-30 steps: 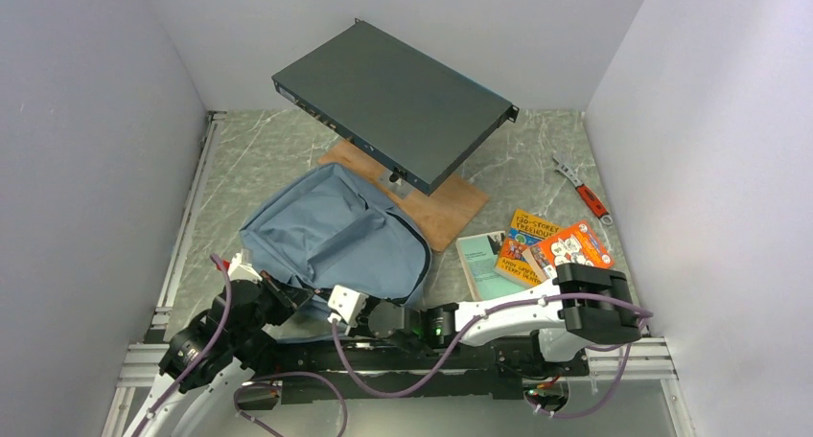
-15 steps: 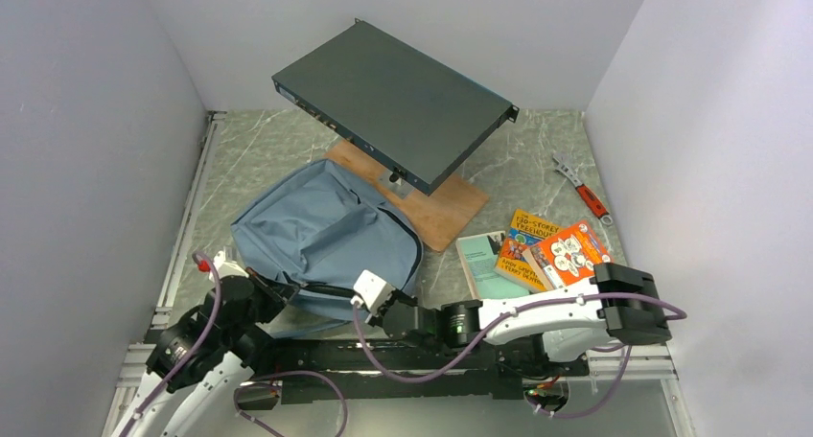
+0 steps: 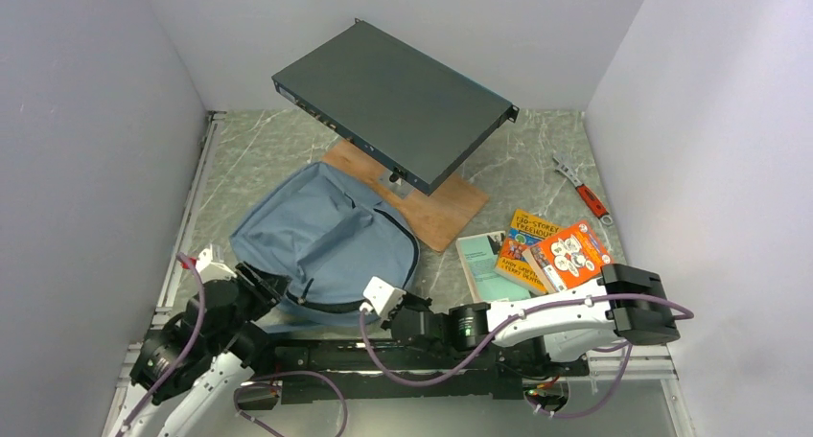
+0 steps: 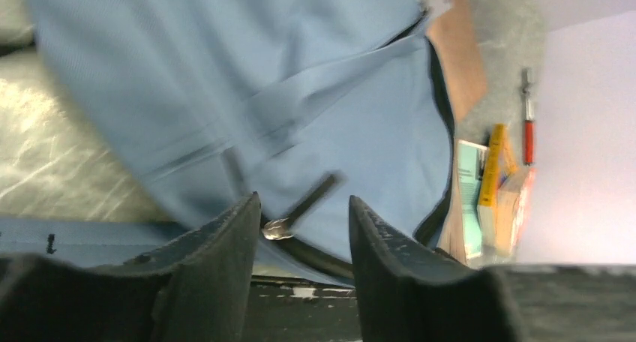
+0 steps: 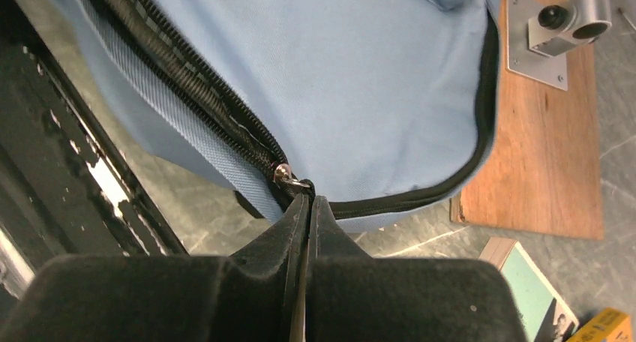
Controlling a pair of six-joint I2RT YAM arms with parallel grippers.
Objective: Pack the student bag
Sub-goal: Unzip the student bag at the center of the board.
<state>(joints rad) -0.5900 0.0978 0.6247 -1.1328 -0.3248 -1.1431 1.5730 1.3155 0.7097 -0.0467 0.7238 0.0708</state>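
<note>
Since a second ago the left gripper (image 4: 304,205) has drawn back, jaws now partly apart. The right gripper (image 5: 306,201) has its jaws pinched on the zipper pull (image 5: 286,175) of the student bag (image 3: 316,231), which lies on the desk (image 3: 244,159).

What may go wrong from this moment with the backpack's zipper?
The right hand pinches only the small zipper pull, so it may slip out under tension. The left hand is open and holds nothing, so the soft backpack may slide along with the pull instead of unzipping.
</note>
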